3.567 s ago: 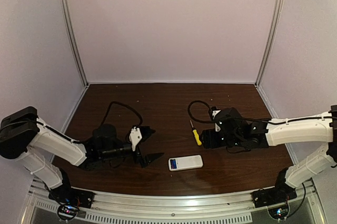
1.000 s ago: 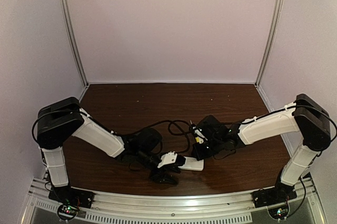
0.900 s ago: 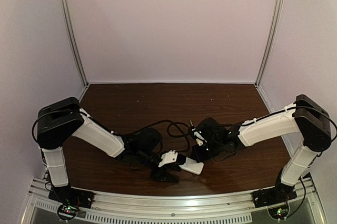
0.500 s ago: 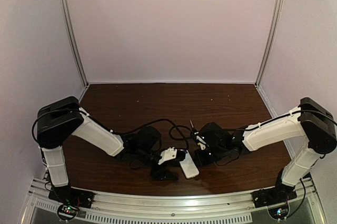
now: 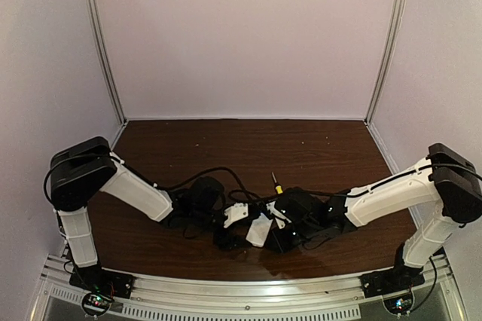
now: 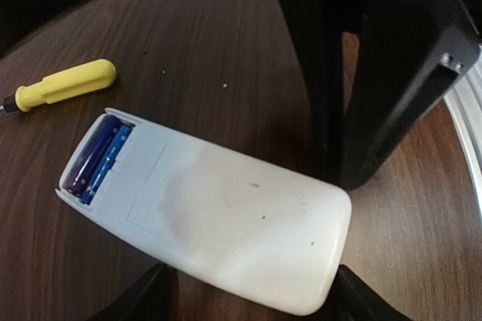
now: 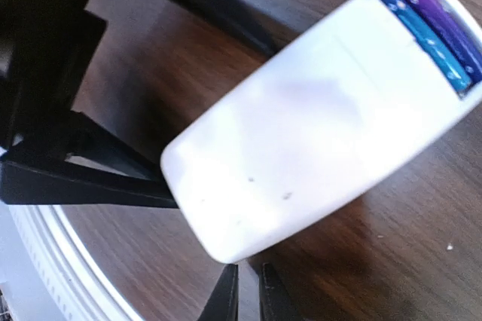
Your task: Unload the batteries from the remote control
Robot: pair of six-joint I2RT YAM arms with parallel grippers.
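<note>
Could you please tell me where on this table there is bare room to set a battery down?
The far strip of the table along the back wall is bare, corner to corner. Crowded: the near centre around the remote control and the screwdriver.

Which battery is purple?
The battery at the very end of the remote; the blue one beside it sits further in.

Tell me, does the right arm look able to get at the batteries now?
Probably yes. The batteries lie uncovered at one end of the remote control, with nothing over them. The right tool, shut, is at the opposite end, so it would need to travel along the remote first.
</note>
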